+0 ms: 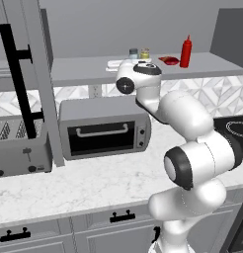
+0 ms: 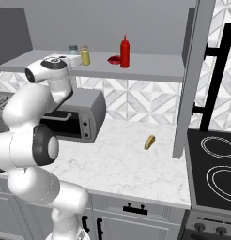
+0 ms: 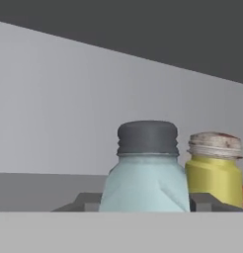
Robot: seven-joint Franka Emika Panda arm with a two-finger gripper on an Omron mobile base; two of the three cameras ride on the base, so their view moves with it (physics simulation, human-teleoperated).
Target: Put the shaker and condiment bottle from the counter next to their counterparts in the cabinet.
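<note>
Jaws open around shaker [image 3: 145, 170] on cabinet shelf [image 2: 150, 68], yellow shaker [image 3: 215, 168] just beside.

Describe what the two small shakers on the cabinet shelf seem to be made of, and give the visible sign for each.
The shaker: likely translucent plastic or frosted glass, since its pale blue body looks cloudy; the dark grey ridged cap looks like matte plastic. The yellow shaker: opaque glossy yellow body, probably plastic; its silvery cap with reddish flecks looks like worn metal.
</note>
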